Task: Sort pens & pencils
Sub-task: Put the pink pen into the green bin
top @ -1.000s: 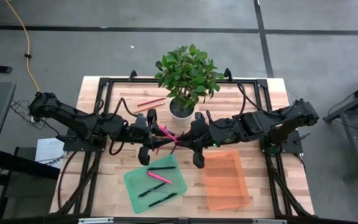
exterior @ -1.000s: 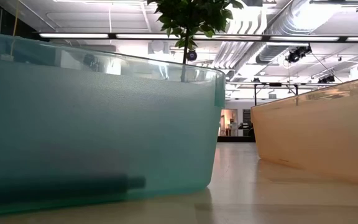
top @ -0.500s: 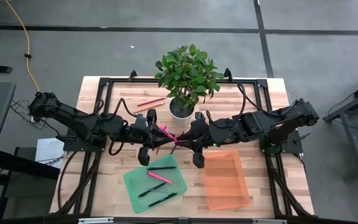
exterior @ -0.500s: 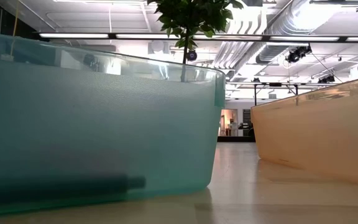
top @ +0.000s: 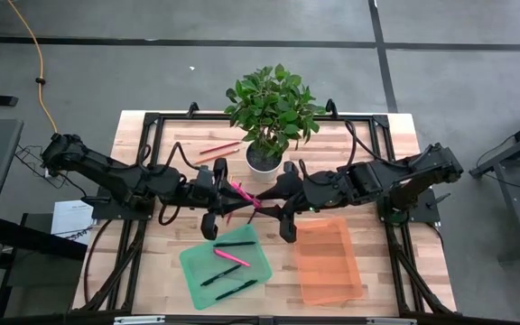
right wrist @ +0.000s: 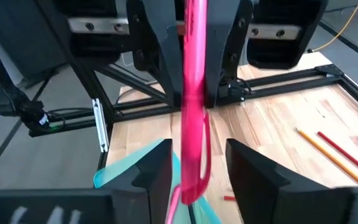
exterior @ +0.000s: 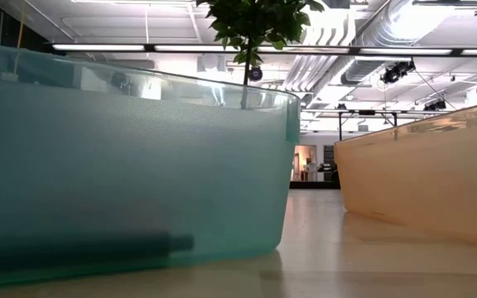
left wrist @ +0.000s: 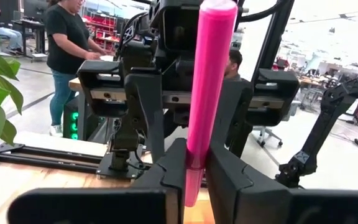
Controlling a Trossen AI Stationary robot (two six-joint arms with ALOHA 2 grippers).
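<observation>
Gripping the pink pen (left wrist: 210,93), your left gripper (left wrist: 194,168) keeps hold; your right gripper (right wrist: 194,168) has just opened, completing the handover.

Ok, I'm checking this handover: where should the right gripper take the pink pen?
On the free length of the pink pen beyond the left gripper, closing across its shaft. It is a straight stick, clamped at one end, and the right gripper has its open jaws either side of it.
</observation>
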